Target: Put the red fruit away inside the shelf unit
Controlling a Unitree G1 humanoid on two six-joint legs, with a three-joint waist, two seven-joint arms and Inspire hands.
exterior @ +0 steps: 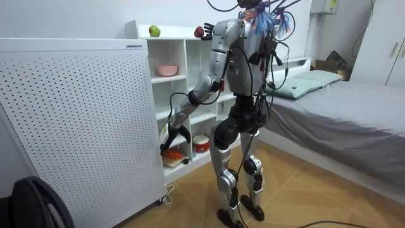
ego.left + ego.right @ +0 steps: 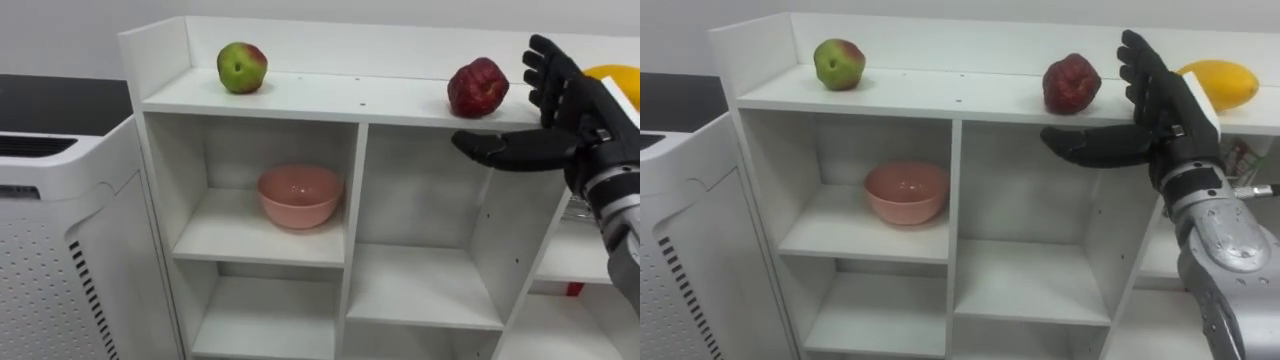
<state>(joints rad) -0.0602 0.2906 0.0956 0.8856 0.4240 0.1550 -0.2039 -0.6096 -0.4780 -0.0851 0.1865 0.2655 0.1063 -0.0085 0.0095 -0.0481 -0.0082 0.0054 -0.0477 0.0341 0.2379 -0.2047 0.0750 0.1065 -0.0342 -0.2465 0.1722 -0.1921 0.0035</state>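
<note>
Here, the right hand [image 2: 572,112] is up at the top board of the white shelf unit [image 2: 320,98]. Its fingers are straight and spread, its thumb is stretched sideways below the board's front edge, and it holds nothing. Just left of the fingertips, the red apple [image 2: 478,87] sits on the board close to the front; I judge it narrowly apart from them.

The risk is plain. A reach coming in from the side could knock the apple so that it rolls along the board or off the front, since nothing guards that edge. The thumb, being below the board, could also catch on the edge if the hand lifts or closes.

Behind the fingers, to their right, lies a yellow fruit [image 2: 1215,83], near enough for the back of the hand to bump it. Well off to the fingers' left stands a green apple [image 2: 242,67]. Below it is a pink bowl [image 2: 300,195] in a compartment, and a white appliance [image 2: 70,230] stands farther left.

The left hand [image 1: 172,137] hangs low by the bottom shelves; it holds nothing.
</note>
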